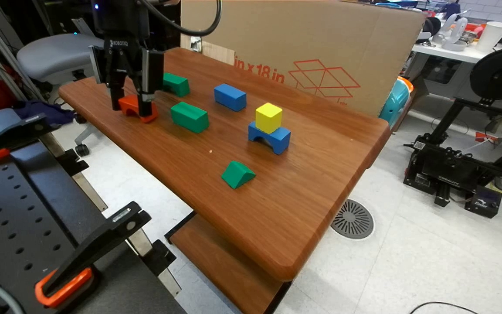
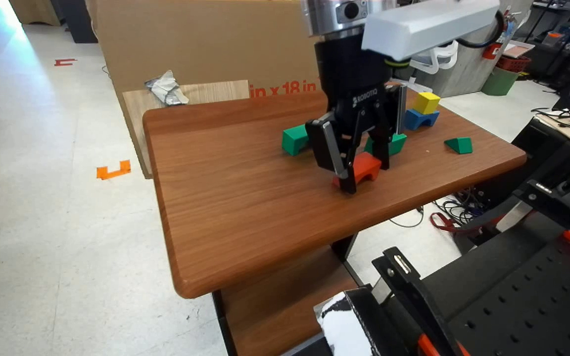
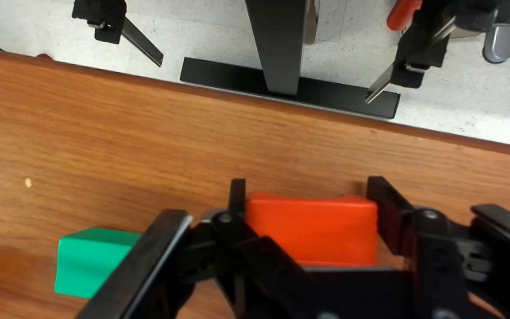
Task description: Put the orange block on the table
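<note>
The orange block is a small orange-red arch near the front edge of the brown wooden table. My gripper points down with one finger at each end of it. In the wrist view the block fills the space between the fingers, and its ends look flush against both. The gripper looks shut on it. In an exterior view the near finger hides part of the block. The fingertips are close to the tabletop. I cannot tell whether the block rests on it or hangs just above.
A green block stands close beside the gripper, another behind it. A blue block, a blue arch bearing a yellow cube, and a green wedge stand farther along. A cardboard box borders the back edge.
</note>
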Controlling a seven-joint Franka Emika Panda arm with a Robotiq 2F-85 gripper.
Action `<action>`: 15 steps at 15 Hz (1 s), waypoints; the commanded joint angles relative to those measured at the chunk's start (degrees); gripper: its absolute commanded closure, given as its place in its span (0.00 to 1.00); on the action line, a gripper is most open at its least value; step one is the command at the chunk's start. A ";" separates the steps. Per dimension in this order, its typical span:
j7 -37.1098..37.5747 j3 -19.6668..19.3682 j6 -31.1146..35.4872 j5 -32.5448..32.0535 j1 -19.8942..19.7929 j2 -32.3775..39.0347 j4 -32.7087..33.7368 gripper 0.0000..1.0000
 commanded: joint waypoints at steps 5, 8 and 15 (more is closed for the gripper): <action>0.05 -0.04 0.18 0.22 -0.52 -7.76 -5.86 0.00; -2.62 0.82 2.67 1.96 -2.72 -17.36 -13.59 0.00; -5.37 0.13 -2.33 6.95 -6.98 -26.79 -17.49 0.00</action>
